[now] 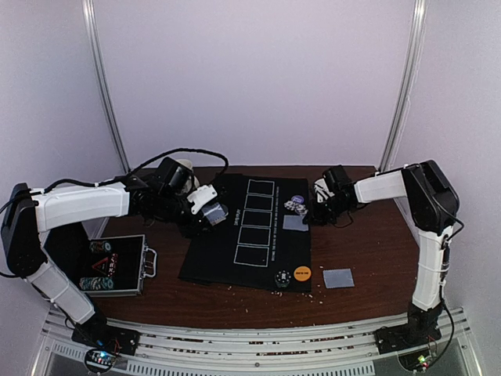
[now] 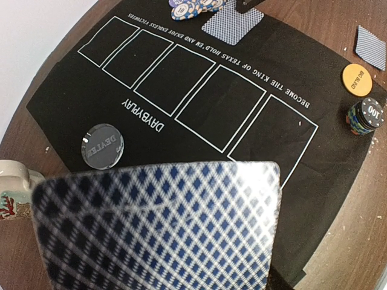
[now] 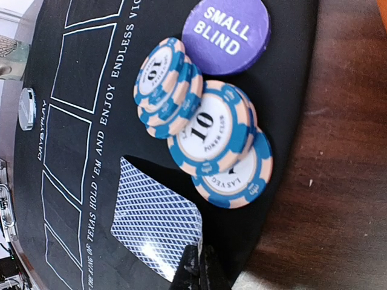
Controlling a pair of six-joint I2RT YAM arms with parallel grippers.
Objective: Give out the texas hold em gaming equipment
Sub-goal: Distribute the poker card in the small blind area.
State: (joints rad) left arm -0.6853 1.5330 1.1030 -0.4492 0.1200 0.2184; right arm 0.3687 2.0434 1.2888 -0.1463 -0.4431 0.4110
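My left gripper (image 1: 205, 210) holds a playing card (image 1: 214, 211) over the left edge of the black mat (image 1: 250, 251). In the left wrist view the card's blue-diamond back (image 2: 157, 226) fills the lower frame and hides the fingers. My right gripper (image 1: 317, 205) is at the mat's far right. In the right wrist view its fingertips (image 3: 198, 266) are pressed together on the edge of a face-down card (image 3: 154, 220). Blue 10 chips (image 3: 202, 124) and a purple SMALL BLIND disc (image 3: 227, 35) lie just beyond it. A clear DEALER button (image 2: 103, 145) lies on the mat.
An orange BIG BLIND disc (image 1: 302, 273) and a black chip stack (image 1: 282, 277) sit at the mat's near right corner. A face-down card (image 1: 338, 278) lies on the wood. An open metal chip case (image 1: 109, 266) is at left. A mug (image 2: 12, 190) stands near the mat.
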